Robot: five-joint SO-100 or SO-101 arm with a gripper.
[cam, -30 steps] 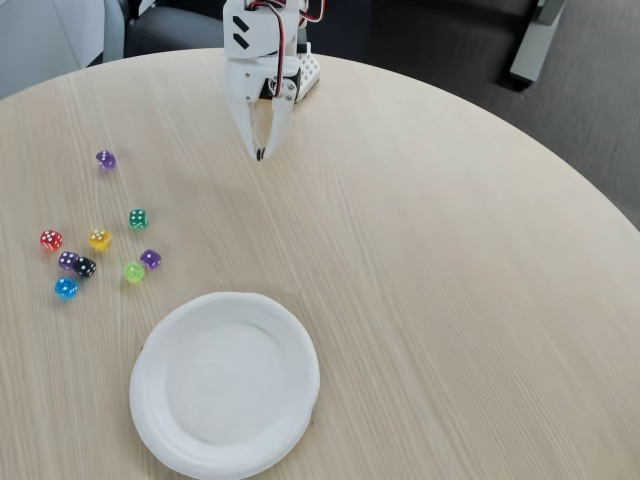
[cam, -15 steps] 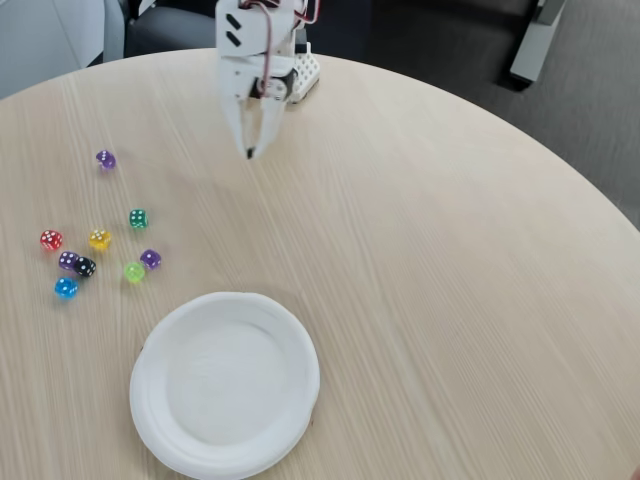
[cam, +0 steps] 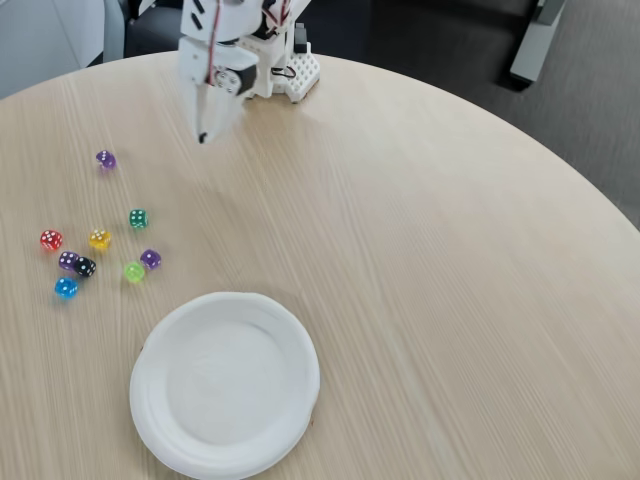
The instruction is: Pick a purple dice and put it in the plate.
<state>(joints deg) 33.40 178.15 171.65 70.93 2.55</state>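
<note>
We see a round, pale wood-grain worktop (cam: pixel 430 250). A white plate (cam: pixel 225 385) lies near the front, left of centre. To its far left sit small dice: a purple dice (cam: pixel 150 259), a lime one (cam: pixel 134 272), black (cam: pixel 85 267), blue (cam: pixel 66 288), yellow (cam: pixel 99 240), red (cam: pixel 50 240), green (cam: pixel 138 218), and another purple one (cam: pixel 105 159) farther back.

The white claw (cam: pixel 203 137) hangs blurred above the worktop (cam: pixel 430 260), right of one purple dice (cam: pixel 105 159); another purple dice (cam: pixel 150 258) lies above the plate (cam: pixel 170 420).
</note>
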